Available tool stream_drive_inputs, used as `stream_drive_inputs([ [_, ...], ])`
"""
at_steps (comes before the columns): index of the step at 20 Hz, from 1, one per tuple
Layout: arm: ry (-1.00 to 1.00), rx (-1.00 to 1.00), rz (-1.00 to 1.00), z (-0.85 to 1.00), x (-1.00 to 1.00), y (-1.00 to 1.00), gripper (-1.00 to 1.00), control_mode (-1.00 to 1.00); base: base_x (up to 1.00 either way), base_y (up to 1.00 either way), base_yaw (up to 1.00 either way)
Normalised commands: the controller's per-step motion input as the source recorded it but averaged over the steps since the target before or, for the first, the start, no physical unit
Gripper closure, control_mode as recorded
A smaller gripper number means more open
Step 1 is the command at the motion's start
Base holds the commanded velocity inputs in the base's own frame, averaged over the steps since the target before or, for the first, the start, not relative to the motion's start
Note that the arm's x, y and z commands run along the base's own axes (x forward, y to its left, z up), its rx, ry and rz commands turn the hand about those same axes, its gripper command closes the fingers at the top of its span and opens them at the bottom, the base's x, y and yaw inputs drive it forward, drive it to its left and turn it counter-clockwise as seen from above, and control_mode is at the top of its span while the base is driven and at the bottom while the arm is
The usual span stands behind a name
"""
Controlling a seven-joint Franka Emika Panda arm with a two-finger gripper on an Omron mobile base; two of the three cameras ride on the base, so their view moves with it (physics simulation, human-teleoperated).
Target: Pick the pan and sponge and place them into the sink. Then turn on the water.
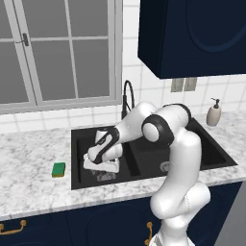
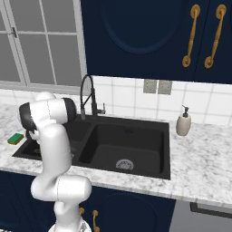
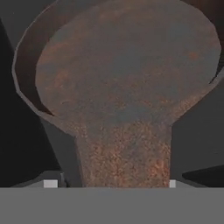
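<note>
The pan (image 3: 127,74), dark brown with a rusty reddish handle, lies right in front of the hand camera, its handle running down between my fingers. My gripper (image 3: 111,183) straddles that handle with the jaws spread, the left tip clear of it. In the left base view my gripper (image 1: 102,166) is down inside the left basin of the black sink (image 1: 211,149), and the hand hides the pan there. The green and yellow sponge (image 1: 58,169) lies on the counter left of the sink (image 2: 149,145), also seen as the sponge (image 2: 16,138) at the far left.
A tall black arched faucet (image 1: 127,96) rises behind the divider between the basins, the same faucet (image 2: 86,97) standing just right of my arm. A soap dispenser (image 1: 214,113) stands at the sink's back right corner. Dark wall cabinets hang above.
</note>
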Motion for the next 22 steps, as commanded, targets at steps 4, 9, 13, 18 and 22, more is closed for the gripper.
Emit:
stream_drive_inputs([
  [4, 0.13, -0.03, 0.00, 0.36, 0.00, 0.00, -1.00, -1.00, 0.00, 0.00, 0.00],
  [9, 0.01, 0.00, 0.00, 0.14, -0.01, 0.00, -1.00, -1.00, 0.00, 0.00, 0.00],
  [13, 0.00, 0.00, 0.00, 0.35, 0.00, -0.02, -1.00, -1.00, 0.00, 0.00, 0.00],
  [18, 0.00, 0.00, 0.00, 0.82, -0.17, -0.04, -1.00, -1.00, 0.00, 0.00, 0.00],
  [22, -0.07, 0.05, 0.00, 0.60, -0.13, 0.18, -1.00, -1.00, 0.00, 0.00, 0.00],
])
